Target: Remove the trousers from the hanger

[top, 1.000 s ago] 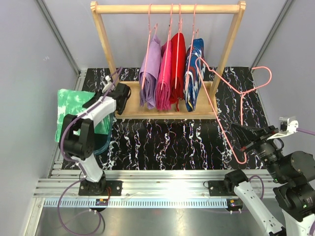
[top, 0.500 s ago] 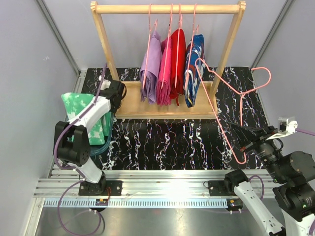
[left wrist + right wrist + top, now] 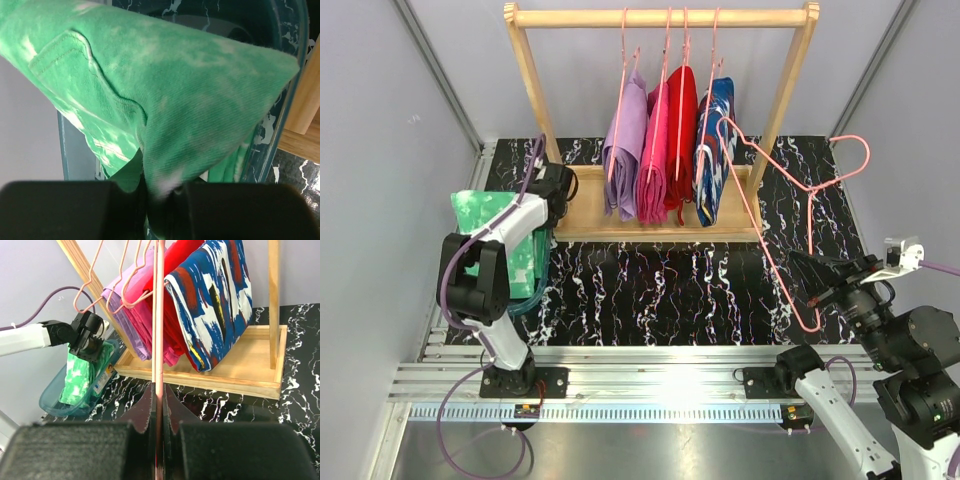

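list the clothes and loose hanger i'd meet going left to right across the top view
mint green trousers → lilac pair → pink pair → red pair → navy patterned trousers → empty pink hanger

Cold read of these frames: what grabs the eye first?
The mint green trousers, pinched in the left fingers over a teal bin at far left. Next, the bare pink hanger clamped in the right fingers on the right, slanting toward the wooden rack, where the navy patterned pair and three plain pairs hang.
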Controlling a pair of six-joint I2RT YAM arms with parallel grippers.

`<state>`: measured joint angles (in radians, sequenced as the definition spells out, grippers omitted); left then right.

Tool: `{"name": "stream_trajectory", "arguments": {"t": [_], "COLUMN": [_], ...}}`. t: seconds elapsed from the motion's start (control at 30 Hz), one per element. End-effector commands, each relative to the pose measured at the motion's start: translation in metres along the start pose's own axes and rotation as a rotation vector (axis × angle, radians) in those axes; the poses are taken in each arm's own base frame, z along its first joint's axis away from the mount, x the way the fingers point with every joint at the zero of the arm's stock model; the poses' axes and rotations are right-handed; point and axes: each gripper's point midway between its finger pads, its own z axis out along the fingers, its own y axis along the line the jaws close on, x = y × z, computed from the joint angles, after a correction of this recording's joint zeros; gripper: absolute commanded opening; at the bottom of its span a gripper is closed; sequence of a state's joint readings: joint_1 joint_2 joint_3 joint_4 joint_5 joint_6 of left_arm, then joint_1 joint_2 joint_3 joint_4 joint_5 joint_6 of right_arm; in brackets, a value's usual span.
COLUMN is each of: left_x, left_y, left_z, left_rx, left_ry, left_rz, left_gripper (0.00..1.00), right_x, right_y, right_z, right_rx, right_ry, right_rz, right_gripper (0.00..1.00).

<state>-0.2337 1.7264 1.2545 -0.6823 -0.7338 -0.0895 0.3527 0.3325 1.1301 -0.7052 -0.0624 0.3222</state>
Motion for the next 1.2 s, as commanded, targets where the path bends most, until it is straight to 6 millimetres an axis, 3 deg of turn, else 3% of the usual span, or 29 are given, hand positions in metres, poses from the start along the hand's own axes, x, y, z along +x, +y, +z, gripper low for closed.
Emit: {"name": "stream_trajectory", "arguments": {"t": [0.0,0.03,0.17,0.27,0.4,0.47,0.5,0.6,0.73,0.77,0.83,0.93,1.03,1.17], "left_x": [-0.010,-0.020,-0.043,-0.057,-0.065,-0.067,-0.070,-0.069,-0.070,-0.074,-0.075,-0.065,-0.036,-0.003], "left_y": [0.001,0.008,0.030,0.046,0.071,0.075,0.069,0.054,0.030,0.023,0.024,0.000,-0.029,-0.055], "left_z": [-0.003,-0.010,-0.036,-0.060,-0.077,-0.070,-0.057,-0.037,-0.004,-0.004,0.008,0.027,0.051,0.064], "left_rx": [0.050,0.056,0.088,0.125,0.092,0.115,0.156,0.217,0.331,0.361,0.388,0.434,0.464,0.511], "left_ry": [0.006,-0.020,-0.125,-0.204,-0.255,-0.236,-0.200,-0.144,-0.076,-0.077,-0.062,0.001,0.129,0.249], "left_rz": [-0.027,-0.066,-0.217,-0.287,-0.380,-0.418,-0.429,-0.427,-0.445,-0.444,-0.442,-0.372,-0.321,-0.276], "left_gripper": [0.11,0.28,0.75,0.89,0.86,0.80,0.76,0.74,0.79,0.79,0.80,0.80,0.74,0.68], "right_x": [-0.009,-0.010,-0.018,-0.021,-0.021,-0.019,-0.018,-0.014,-0.014,-0.015,-0.013,-0.010,-0.011,-0.015], "right_y": [-0.003,-0.004,-0.027,-0.036,-0.037,-0.035,-0.034,-0.033,-0.029,-0.028,-0.026,-0.023,-0.022,-0.017], "right_z": [0.009,0.008,0.003,0.000,0.006,0.009,0.013,0.020,0.027,0.030,0.035,0.040,0.041,0.038], "right_rx": [0.011,0.015,0.127,0.173,0.185,0.174,0.172,0.169,0.154,0.149,0.143,0.128,0.123,0.103], "right_ry": [-0.031,-0.033,-0.068,-0.077,-0.056,-0.044,-0.036,-0.016,-0.013,-0.015,-0.007,0.006,-0.001,-0.012], "right_rz": [-0.046,-0.054,-0.104,-0.121,-0.127,-0.119,-0.118,-0.114,-0.108,-0.104,-0.102,-0.099,-0.092,-0.081], "right_gripper": [0.00,0.00,0.00,0.00,0.00,0.00,0.00,0.00,0.00,0.00,0.00,0.00,0.00,0.00]}}
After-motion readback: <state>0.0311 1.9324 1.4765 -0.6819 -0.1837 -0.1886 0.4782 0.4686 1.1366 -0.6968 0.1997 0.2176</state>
